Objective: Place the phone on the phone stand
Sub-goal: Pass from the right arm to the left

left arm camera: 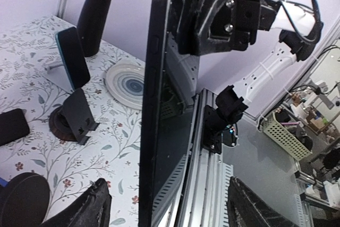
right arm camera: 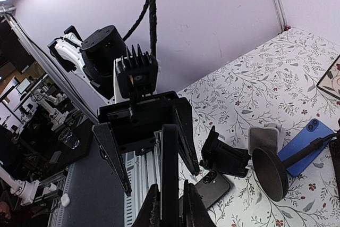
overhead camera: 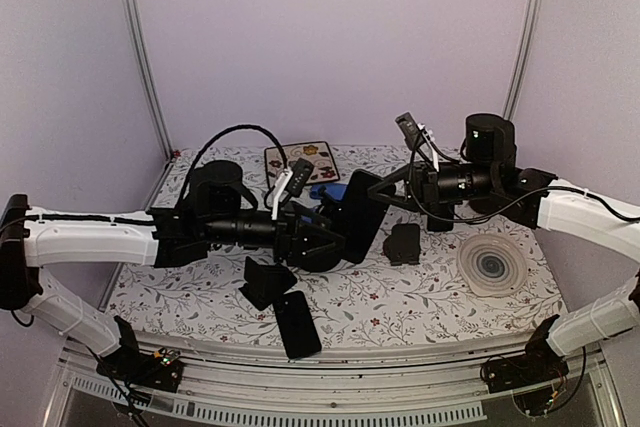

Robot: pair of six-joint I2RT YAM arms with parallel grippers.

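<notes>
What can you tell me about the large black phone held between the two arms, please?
The phone is a thin black slab with a glossy dark screen. It is held upright, seen edge-on from both wrists. The right claw is shut on one end of it; the left claw stands open around the other end, not touching it.

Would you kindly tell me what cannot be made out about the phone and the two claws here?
Right wrist: the phone shows only its thin edge; its held end is hidden inside the right claw.
Left wrist: the phone's lower end is cut off by the bottom edge, between the fingers of the open left claw.
Top external: both claws and the phone merge, black on black, so contact is unclear.
</notes>
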